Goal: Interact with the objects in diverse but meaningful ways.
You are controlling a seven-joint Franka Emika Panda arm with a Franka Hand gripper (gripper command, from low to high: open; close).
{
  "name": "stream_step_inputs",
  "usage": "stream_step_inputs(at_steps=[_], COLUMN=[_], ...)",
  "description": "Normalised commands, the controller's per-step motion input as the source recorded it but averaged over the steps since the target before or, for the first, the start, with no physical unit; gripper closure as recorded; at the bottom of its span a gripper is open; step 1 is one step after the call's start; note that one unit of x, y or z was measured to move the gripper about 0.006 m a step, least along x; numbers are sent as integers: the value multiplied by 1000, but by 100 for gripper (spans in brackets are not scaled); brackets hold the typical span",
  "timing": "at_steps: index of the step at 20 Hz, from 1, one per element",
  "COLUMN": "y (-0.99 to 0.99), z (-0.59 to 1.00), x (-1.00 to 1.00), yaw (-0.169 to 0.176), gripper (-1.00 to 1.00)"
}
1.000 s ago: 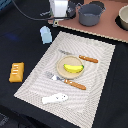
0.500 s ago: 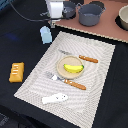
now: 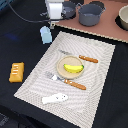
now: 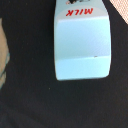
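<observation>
- The end effector (image 3: 52, 21) is seen at the far edge of the desk (image 3: 20, 40), just above a pale blue milk carton (image 3: 46, 35); whether its fingers are spread or pressed together cannot be told.
- In the wrist view the milk carton (image 4: 81, 42) fills part of the frame, with red "MILK" lettering on it, resting on the dark desk surface.
- The carton stands just off the far corner of the placemat (image 3: 95, 95).
- A banana (image 3: 73, 68) lies on a plate (image 3: 64, 74) at the placemat's middle.
- A knife (image 3: 85, 58) and a fork (image 3: 67, 81) flank the plate.
- A white fish (image 3: 55, 98) lies near the placemat's near edge.
- An orange bread block (image 3: 16, 72) lies on the desk, close to the placemat.
- A grey pot (image 3: 90, 15) sits at the far edge.
</observation>
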Motion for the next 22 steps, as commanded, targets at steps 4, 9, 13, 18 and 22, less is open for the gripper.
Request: stream_step_inputs(at_steps=[4,9,13,18,22], y=[-286,-239,-156,-179,-176], z=[-204,-252,-326,-311,-346], x=[-389,-401,-410,-389,-371], yaw=[0,0,2,1,1], gripper=[-100,-100,-100,-100,-100])
